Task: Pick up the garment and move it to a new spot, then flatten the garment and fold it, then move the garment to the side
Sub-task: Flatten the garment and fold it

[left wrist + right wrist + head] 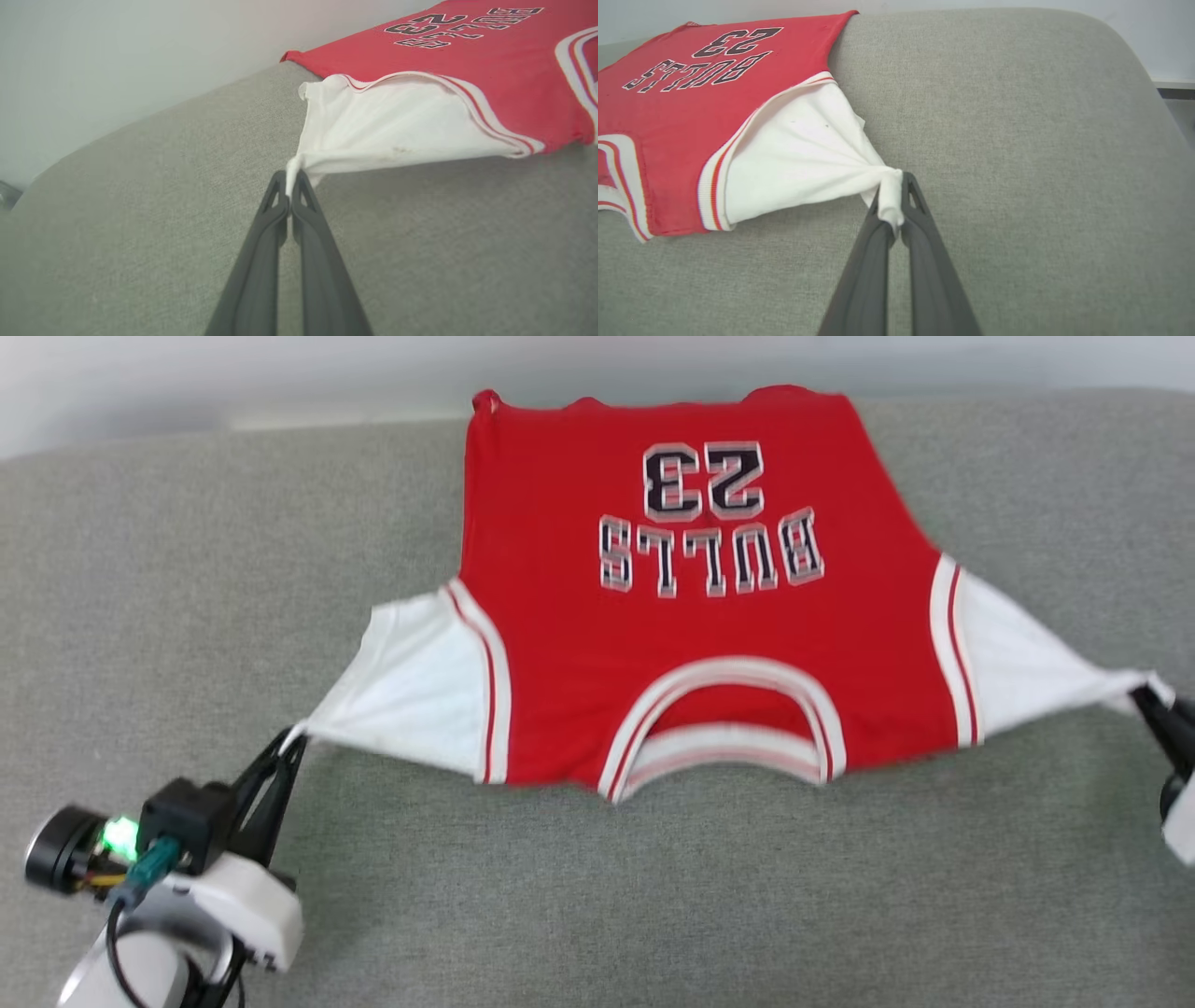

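Grey fabric surface [653, 896] against a pale wall [233, 373]

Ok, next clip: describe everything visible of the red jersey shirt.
The garment is a red knit-looking jersey shirt with white short sleeves, red-and-white striped trim at collar and armholes, and black-white print reading BULLS 23. It lies spread, print up, on the grey fabric surface, collar toward the robot, hem far. The left gripper and right gripper each pinch a sleeve tip; both sleeves are stretched taut.
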